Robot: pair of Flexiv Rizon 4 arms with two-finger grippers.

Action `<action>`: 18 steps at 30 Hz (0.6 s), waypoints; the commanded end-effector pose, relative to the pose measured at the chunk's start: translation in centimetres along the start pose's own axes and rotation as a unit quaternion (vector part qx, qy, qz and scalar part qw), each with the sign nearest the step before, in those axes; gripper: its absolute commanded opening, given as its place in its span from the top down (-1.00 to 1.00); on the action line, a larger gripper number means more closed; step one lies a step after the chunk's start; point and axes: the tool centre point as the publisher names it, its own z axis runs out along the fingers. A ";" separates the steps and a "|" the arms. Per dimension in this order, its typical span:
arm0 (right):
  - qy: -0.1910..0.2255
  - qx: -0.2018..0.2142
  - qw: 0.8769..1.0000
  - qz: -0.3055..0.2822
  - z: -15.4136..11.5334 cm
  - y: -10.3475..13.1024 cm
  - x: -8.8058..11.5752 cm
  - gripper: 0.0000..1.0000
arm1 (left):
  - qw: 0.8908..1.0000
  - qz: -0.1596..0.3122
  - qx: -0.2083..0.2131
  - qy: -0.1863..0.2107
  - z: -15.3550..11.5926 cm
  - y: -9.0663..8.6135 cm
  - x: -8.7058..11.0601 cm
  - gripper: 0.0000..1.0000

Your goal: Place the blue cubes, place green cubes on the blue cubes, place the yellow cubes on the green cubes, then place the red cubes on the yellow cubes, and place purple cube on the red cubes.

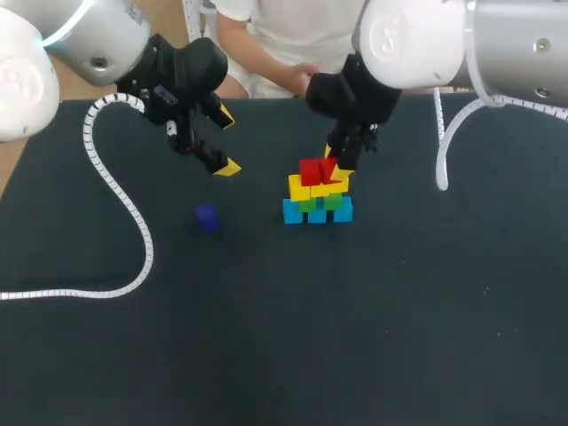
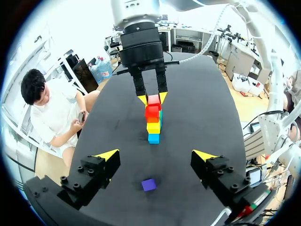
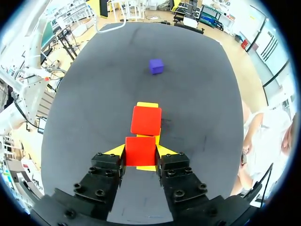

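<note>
Four tiers up, or nearly so: blue cubes (image 1: 317, 214) on the table (image 1: 399, 337), green cubes (image 1: 333, 201) over them, yellow cubes (image 1: 299, 188) above those, one red cube (image 1: 310, 170) on top. By that reckoning, two placements left.

Holds the second red cube (image 3: 140, 150) in the right gripper (image 3: 140, 153), fingers clamped on it from both sides, just beside the first red one and over the yellow tier. Cannot tell whether seated yet, so counts as unfinished until let go.

Leaves the purple cube (image 1: 207, 216) for last: lies alone on the table, well apart from the stack, toward the left arm's side.

As for the left gripper (image 2: 155, 157): hovers above the table near the purple cube, fingers spread wide, gripping nothing.
</note>
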 end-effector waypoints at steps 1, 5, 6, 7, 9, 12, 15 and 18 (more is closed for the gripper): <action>-0.001 -0.001 1.000 0.000 0.0 -0.2 0.1 0.82 | 1.000 0.001 0.001 -0.001 -0.1 0.1 0.1 -1.00; 0.000 -0.002 1.000 0.001 0.0 -0.3 0.1 0.80 | 1.000 0.001 0.001 -0.001 -0.1 0.1 0.1 -1.00; 0.000 -0.002 1.000 0.001 0.0 -0.3 0.1 0.79 | 1.000 0.001 0.001 -0.001 -0.1 0.1 0.1 -1.00; 0.000 -0.002 1.000 0.001 0.0 -0.3 0.1 0.79 | 1.000 0.001 0.001 -0.001 -0.1 0.1 0.1 -1.00; 0.000 -0.002 1.000 0.001 0.0 -0.3 0.1 0.81 | 1.000 0.001 0.001 -0.001 -0.1 0.1 0.1 -1.00; 0.000 -0.002 1.000 0.001 0.0 -0.4 0.1 0.80 | 1.000 0.001 0.001 -0.001 -0.1 0.1 0.1 -1.00; 0.001 -0.002 1.000 0.000 0.0 -0.5 0.1 0.81 | 1.000 0.001 0.001 -0.001 -0.1 0.1 0.1 -1.00; 0.001 -0.002 1.000 0.000 0.0 -0.5 0.0 0.83 | 1.000 0.001 0.001 -0.001 -0.1 0.1 0.1 -1.00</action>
